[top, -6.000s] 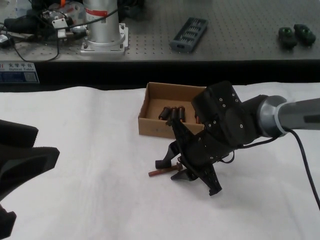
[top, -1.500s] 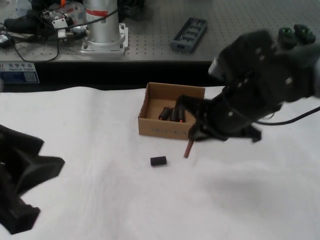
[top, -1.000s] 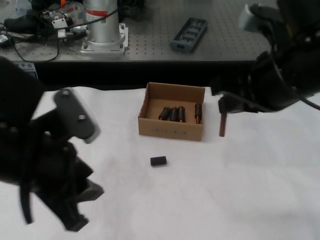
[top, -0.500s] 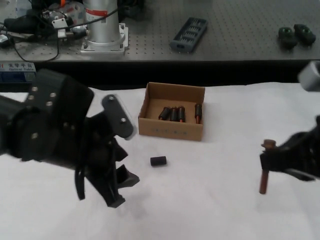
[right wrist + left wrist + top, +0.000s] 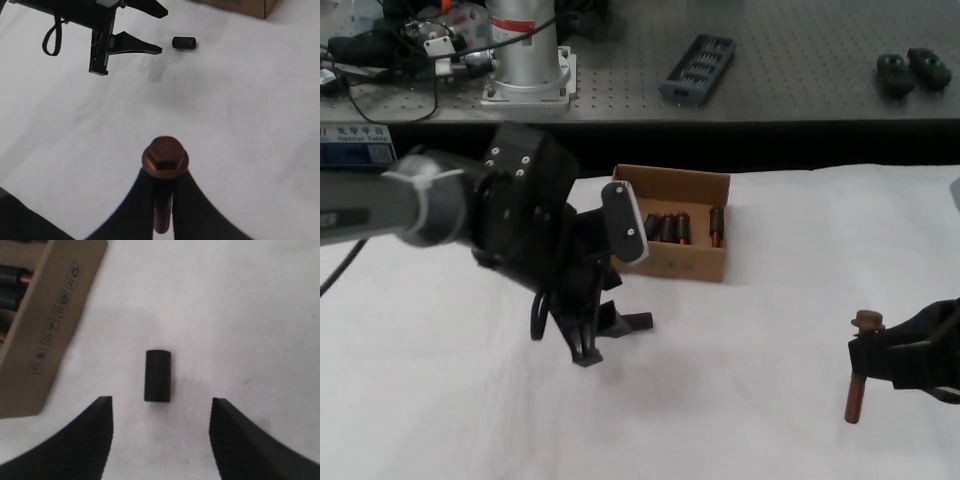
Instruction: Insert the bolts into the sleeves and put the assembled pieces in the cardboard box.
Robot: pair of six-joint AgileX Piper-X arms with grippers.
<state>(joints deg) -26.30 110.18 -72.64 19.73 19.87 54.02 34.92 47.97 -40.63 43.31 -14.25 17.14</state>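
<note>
A short black sleeve (image 5: 158, 376) lies on the white cloth in front of the cardboard box (image 5: 665, 265). My left gripper (image 5: 161, 401) hangs open just over it, a finger on each side of the sleeve's near end. From above, the sleeve (image 5: 642, 321) lies at the tips of the left gripper (image 5: 618, 318). At the front right, my right gripper (image 5: 164, 175) is shut on a copper bolt (image 5: 165, 158), head up, held above the cloth. The bolt (image 5: 858, 385) hangs upright there. Several assembled pieces (image 5: 670, 228) lie in the box.
The white cloth (image 5: 750, 400) covers the table. Behind it a dark bench carries a metal post (image 5: 525, 50), a blue-grey tool tray (image 5: 698, 65), two black knobs (image 5: 915, 70) and cables. The box corner (image 5: 45, 335) sits close beside the left gripper.
The left arm swept in from the left edge to the sleeve. The right arm carried the bolt from beside the box to the front right, now a little lower.
</note>
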